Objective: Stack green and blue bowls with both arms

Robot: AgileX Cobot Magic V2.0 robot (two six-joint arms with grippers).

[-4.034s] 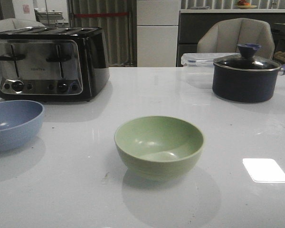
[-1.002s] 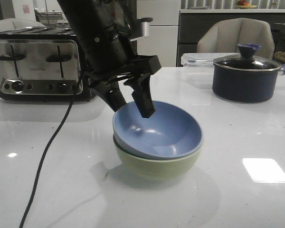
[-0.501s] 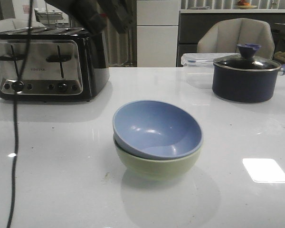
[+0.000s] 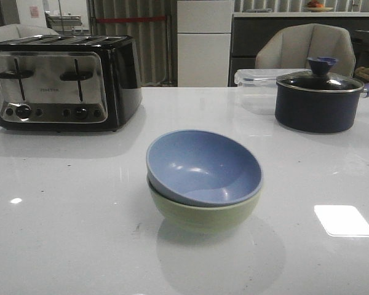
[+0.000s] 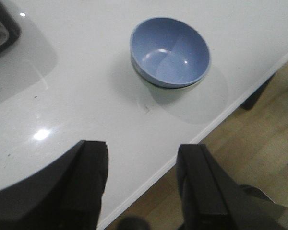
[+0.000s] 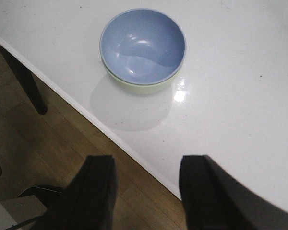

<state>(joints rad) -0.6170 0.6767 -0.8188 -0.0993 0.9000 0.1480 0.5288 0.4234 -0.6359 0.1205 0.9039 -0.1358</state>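
Now that the left arm has cleared the front view, the blue bowl (image 4: pixel 203 166) sits nested in the green bowl (image 4: pixel 204 212) mid-bench (image 4: pixel 67 221), both the left hand (image 5: pixel 141 184) and right hand (image 6: pixel 146 189) released and empty, so stacking appears complete.

Bright, clear; glare on table (image 4: pixel 80 246)

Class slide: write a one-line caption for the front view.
Blue bowl nested in green bowl on a white table, toaster and lidded pot behind.
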